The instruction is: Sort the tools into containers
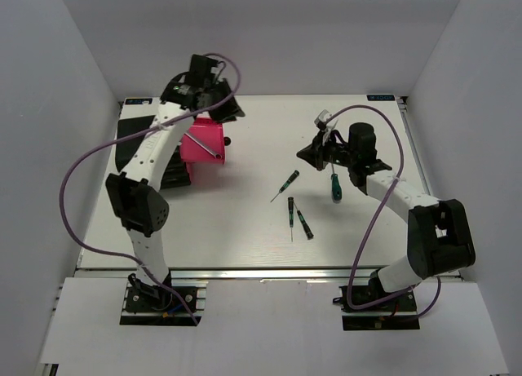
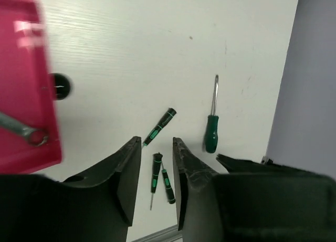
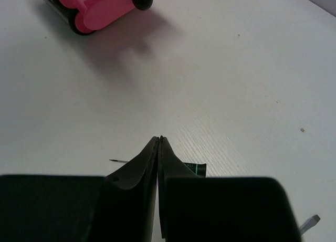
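1. While the wrench (image 2: 21,130) lies in the pink drawer (image 2: 26,53) near the table's far-left corner, three slim screwdrivers (image 1: 290,210) and the big screwdriver (image 1: 334,186) lie mid-table.
2. Left gripper (image 2: 157,142): fingers slightly apart, empty.
3. Right gripper (image 3: 159,138): fingers pressed together, holding nothing, near one slim screwdriver.
4. Advice: open right wide, straddle the handle squarely, then close.

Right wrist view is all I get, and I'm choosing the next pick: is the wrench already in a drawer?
Observer: Yes, the wrench lies inside the pink drawer.
Operator: What's left outside?
Observer: Three slim screwdrivers and the bigger screwdriver, all loose on the table.
Operator: Is the left gripper carrying anything?
Observer: No, its jaws stand apart with nothing between them.
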Robot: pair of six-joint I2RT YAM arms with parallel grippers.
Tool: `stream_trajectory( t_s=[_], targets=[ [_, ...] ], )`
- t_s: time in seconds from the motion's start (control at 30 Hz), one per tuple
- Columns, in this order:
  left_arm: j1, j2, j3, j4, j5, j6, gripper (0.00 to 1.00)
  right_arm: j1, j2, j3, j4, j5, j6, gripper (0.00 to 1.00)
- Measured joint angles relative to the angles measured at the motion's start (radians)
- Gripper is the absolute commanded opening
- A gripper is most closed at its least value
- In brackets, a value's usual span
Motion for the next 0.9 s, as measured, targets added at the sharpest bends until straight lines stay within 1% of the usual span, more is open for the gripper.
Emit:
stream_trajectory(
  t_s=[0.03, 0.1, 0.17, 0.23, 0.3, 0.5, 0.57, 0.63, 0.73, 0.77, 0.87, 0.9],
  targets=[
    [-0.04, 0.024, 0.052, -0.024, -0.021, 0.039, 0.45, 0.003, 0.006, 0.01, -0.01, 0.011, 0.007, 0.06],
    [-0.113, 0.082, 0.153, -0.071, -0.071, 0.093, 0.48, 0.006, 0.009, 0.018, -0.026, 0.045, 0.019, 0.06],
    [-0.184, 0.142, 0.212, -0.108, -0.147, 0.138, 0.52, 0.006, 0.009, 0.019, -0.04, 0.087, 0.033, 0.07],
    [-0.239, 0.187, 0.214, -0.146, -0.212, 0.166, 0.57, 0.005, 0.009, 0.019, -0.063, 0.13, 0.039, 0.08],
    [-0.271, 0.232, 0.198, -0.179, -0.272, 0.186, 0.58, 0.005, 0.006, 0.018, -0.08, 0.171, 0.043, 0.08],
    [-0.287, 0.33, 0.163, -0.27, -0.444, 0.221, 0.58, 0.004, -0.032, -0.007, -0.101, 0.24, 0.056, 0.08],
    [-0.285, 0.341, 0.158, -0.283, -0.502, 0.232, 0.6, 0.003, -0.042, -0.012, -0.106, 0.251, 0.06, 0.08],
    [-0.282, 0.342, 0.142, -0.287, -0.557, 0.24, 0.65, 0.002, -0.045, -0.013, -0.106, 0.258, 0.061, 0.08],
    [-0.28, 0.34, 0.093, -0.287, -0.628, 0.24, 0.67, -0.003, -0.045, -0.016, -0.105, 0.265, 0.064, 0.08],
    [-0.28, 0.34, 0.075, -0.283, -0.644, 0.241, 0.69, -0.005, -0.045, -0.018, -0.105, 0.267, 0.065, 0.08],
    [-0.29, 0.342, 0.04, -0.291, -0.697, 0.239, 0.8, -0.009, -0.045, -0.025, -0.105, 0.272, 0.066, 0.07],
    [-0.291, 0.342, 0.039, -0.295, -0.713, 0.238, 0.85, -0.011, -0.045, -0.026, -0.105, 0.275, 0.066, 0.07]
  ],
)
